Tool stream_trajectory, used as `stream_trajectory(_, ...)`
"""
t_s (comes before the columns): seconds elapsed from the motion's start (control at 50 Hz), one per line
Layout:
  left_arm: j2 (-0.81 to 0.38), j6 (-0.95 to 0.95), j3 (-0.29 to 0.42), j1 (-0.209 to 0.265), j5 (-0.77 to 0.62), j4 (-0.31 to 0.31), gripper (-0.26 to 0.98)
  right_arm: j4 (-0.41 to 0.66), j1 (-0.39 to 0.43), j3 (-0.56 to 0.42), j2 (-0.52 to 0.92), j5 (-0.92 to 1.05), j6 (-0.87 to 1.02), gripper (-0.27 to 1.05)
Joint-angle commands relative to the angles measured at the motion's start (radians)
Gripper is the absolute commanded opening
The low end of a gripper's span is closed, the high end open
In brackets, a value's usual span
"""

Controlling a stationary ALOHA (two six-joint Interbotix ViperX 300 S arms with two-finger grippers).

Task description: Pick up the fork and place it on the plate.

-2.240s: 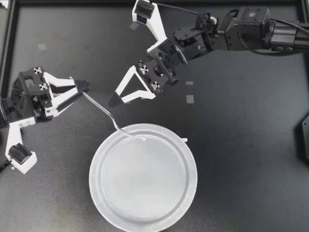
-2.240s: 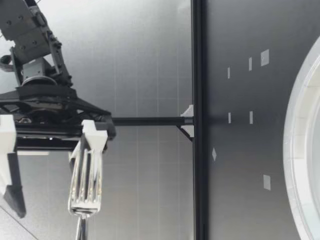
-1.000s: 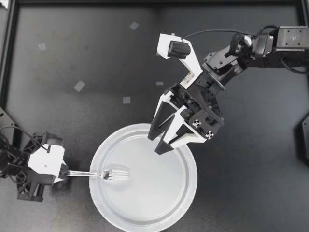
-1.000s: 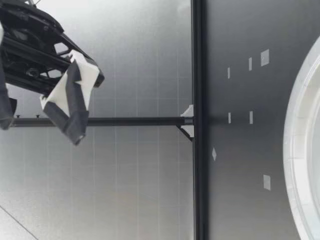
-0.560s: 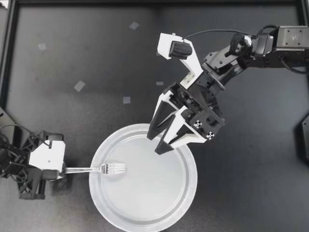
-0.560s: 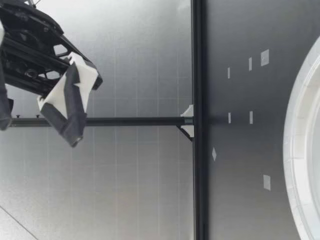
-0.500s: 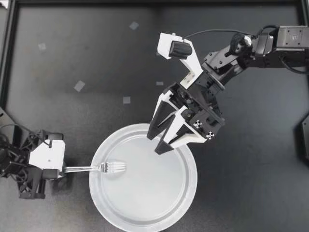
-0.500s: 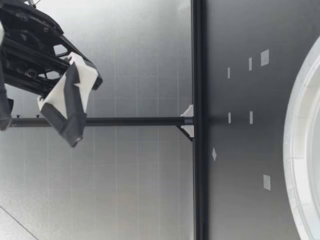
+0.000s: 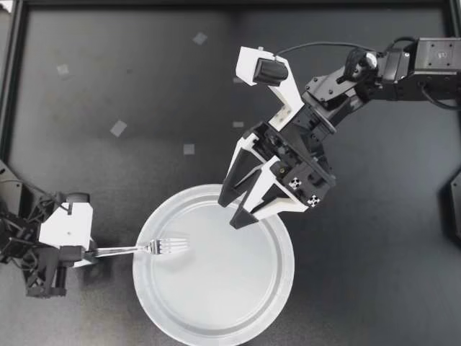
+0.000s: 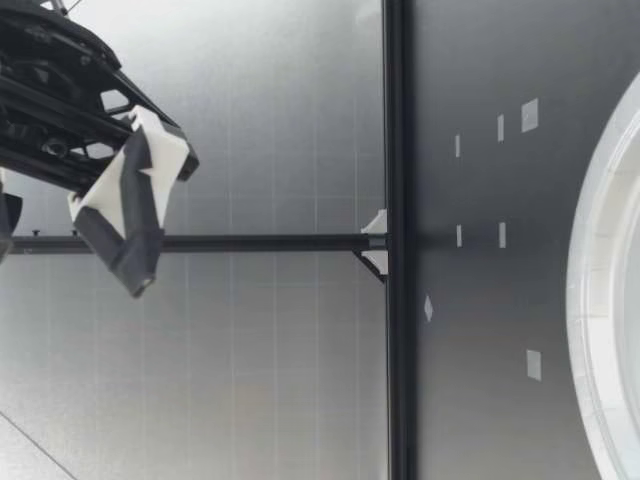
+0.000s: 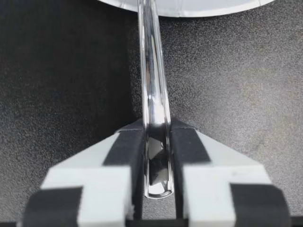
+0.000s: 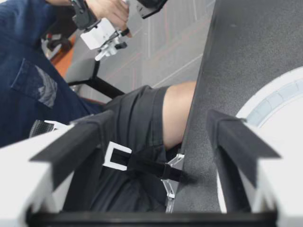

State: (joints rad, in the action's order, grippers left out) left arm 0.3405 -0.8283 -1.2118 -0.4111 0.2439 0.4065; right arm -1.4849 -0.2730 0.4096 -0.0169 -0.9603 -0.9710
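A silver fork [image 9: 155,248] lies level, its tines over the left inside of the round white plate [image 9: 285,268] and its handle reaching out past the rim. My left gripper [image 9: 86,254] is shut on the handle's end, low at the table's left. In the left wrist view the handle [image 11: 151,80] runs straight ahead from the pads [image 11: 127,156] to the plate's rim [image 11: 199,6]. My right gripper [image 9: 227,213] hangs open over the plate's far rim, holding nothing. A gripper finger [image 10: 125,215] shows high above the table in the low view.
Small tape squares [image 9: 118,128] dot the dark mat. A black frame rail [image 9: 10,86] borders the table's left side. Past the table's edge a seated person [image 12: 42,90] shows between my right gripper's fingers, with the plate's rim [image 12: 265,101] beside.
My left gripper has carried the fork down from the left onto the plate, then nudged it slightly toward the far side. My right arm swung over the plate's rim and has held there.
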Motion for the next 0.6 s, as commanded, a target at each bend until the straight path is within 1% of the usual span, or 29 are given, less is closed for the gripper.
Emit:
stream_trajectory(0.0, 0.012, 0.003, 0.006, -0.003, -0.003, -0.026, 0.10, -0.008, -0.002, -0.012, -0.034, 0.002, -0.002, 0.76)
stream_trajectory(0.2, 0.012, 0.005, 0.002, -0.003, 0.005, -0.037, 0.22, -0.015, -0.002, -0.012, -0.034, 0.002, -0.002, 0.76)
stream_trajectory(0.58, 0.006, 0.003, 0.006, -0.003, 0.069, -0.049, 0.47, -0.025, -0.002, -0.012, -0.034, 0.002, -0.002, 0.76)
